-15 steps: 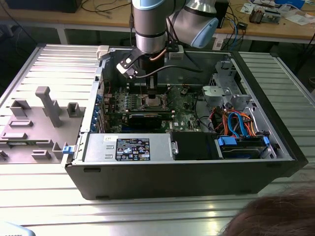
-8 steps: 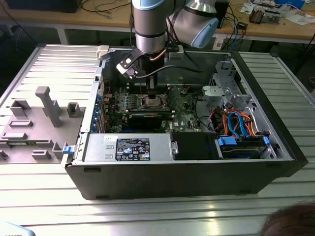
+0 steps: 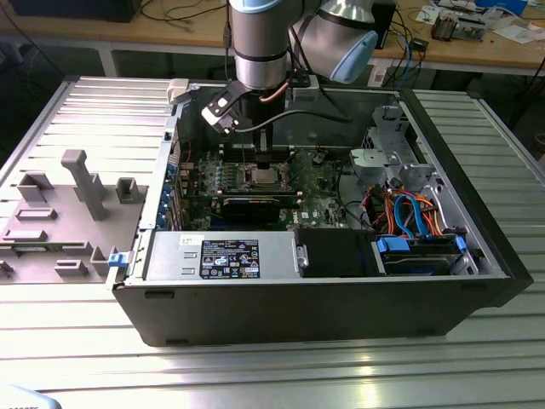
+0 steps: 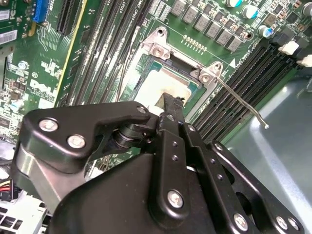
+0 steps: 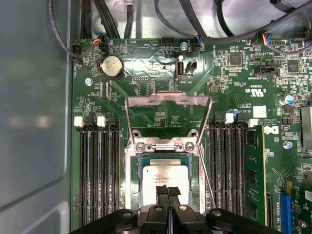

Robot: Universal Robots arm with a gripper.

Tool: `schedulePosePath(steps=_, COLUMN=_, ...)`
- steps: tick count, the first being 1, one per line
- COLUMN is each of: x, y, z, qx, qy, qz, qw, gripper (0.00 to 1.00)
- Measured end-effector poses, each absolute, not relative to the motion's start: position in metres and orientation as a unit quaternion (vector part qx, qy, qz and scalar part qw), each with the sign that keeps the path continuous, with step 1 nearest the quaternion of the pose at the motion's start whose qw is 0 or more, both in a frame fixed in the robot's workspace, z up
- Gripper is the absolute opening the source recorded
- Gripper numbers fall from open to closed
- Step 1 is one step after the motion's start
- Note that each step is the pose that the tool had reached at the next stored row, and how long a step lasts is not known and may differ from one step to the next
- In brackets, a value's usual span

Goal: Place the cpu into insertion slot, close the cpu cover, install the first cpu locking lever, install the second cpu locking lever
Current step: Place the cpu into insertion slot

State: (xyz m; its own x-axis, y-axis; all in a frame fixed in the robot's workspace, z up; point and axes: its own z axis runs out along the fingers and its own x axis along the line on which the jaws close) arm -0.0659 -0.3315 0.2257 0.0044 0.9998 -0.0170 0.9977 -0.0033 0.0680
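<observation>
The cpu (image 5: 165, 171) lies flat in the insertion slot (image 5: 130, 181) on the green board, its dull silver top facing up; the second wrist view shows the cpu (image 4: 161, 82) too. The cpu cover (image 5: 168, 98) stands swung up and open behind the slot, and the board shows through its window. A thin locking lever (image 4: 242, 103) sticks out free beside the socket. My gripper (image 5: 168, 191) hangs just over the chip's near edge with its ridged fingertips (image 5: 162, 191) pressed together and nothing between them. In the exterior view the gripper (image 3: 262, 153) reaches down into the open computer case.
Long black memory slots (image 5: 100, 175) flank the socket on both sides. A black graphics card (image 3: 251, 204), a power supply (image 3: 221, 256), bundled cables (image 3: 409, 213) and case walls surround the board. A grey fixture tray (image 3: 60, 213) lies on the exterior view's left.
</observation>
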Motion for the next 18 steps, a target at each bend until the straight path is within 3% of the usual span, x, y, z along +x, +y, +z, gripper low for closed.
schedulePosePath(steps=8, x=-0.063, y=-0.332, z=0.242, qx=0.708, qy=0.705, qz=0.017, qw=0.029, gripper=0.11)
schedulePosePath(steps=11, x=-0.057, y=-0.332, z=0.243, qx=0.708, qy=0.706, qz=-0.003, qw=0.01, gripper=0.11)
schedulePosePath(steps=18, x=-0.055, y=-0.332, z=0.261, qx=0.708, qy=0.706, qz=-0.005, qw=0.008, gripper=0.11)
